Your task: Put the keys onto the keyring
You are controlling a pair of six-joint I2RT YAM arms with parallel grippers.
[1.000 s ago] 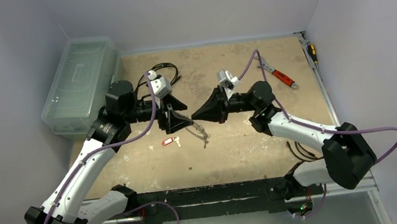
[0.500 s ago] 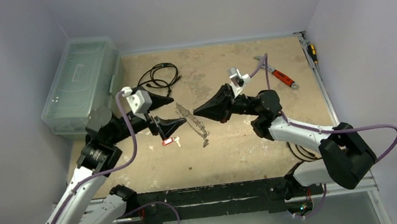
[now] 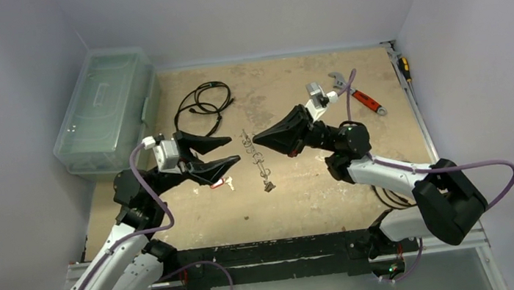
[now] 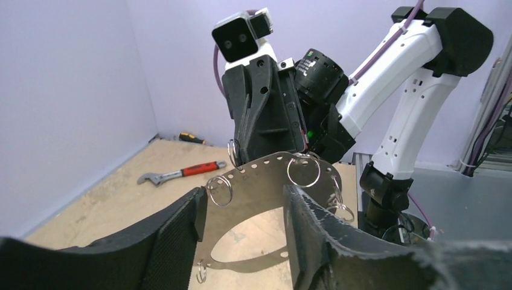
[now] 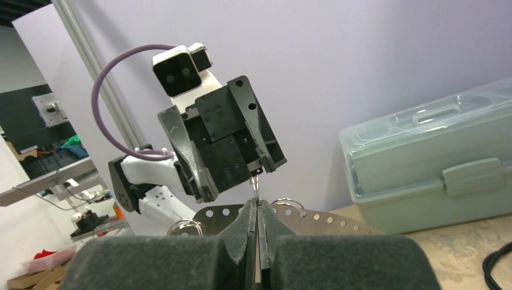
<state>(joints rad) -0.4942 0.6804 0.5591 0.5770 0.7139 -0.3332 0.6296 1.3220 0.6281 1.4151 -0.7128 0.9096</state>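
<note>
The keyring [image 3: 259, 161], a thin grey metal loop with holes and small split rings, hangs edge-on from my right gripper [image 3: 256, 138], which is shut on its top edge. In the right wrist view the pads [image 5: 247, 219] press together on the keyring [image 5: 338, 222]. My left gripper [image 3: 232, 150] is open just left of it, not touching. In the left wrist view the keyring [image 4: 259, 184] shows past the spread left gripper [image 4: 241, 220]. A key with a red tag [image 3: 219, 183] lies on the table under the left gripper's lower finger.
A red-handled wrench [image 3: 365, 100] lies at the back right. A coiled black cable [image 3: 201, 100] lies at the back, and a clear plastic toolbox [image 3: 104, 108] sits on the table at the back left. A yellow-handled screwdriver [image 3: 403, 65] rests along the right wall.
My left gripper drew back to the left and narrowed somewhat. The right gripper kept its hold and shifted slightly right; the keyring still hangs from it alone.
</note>
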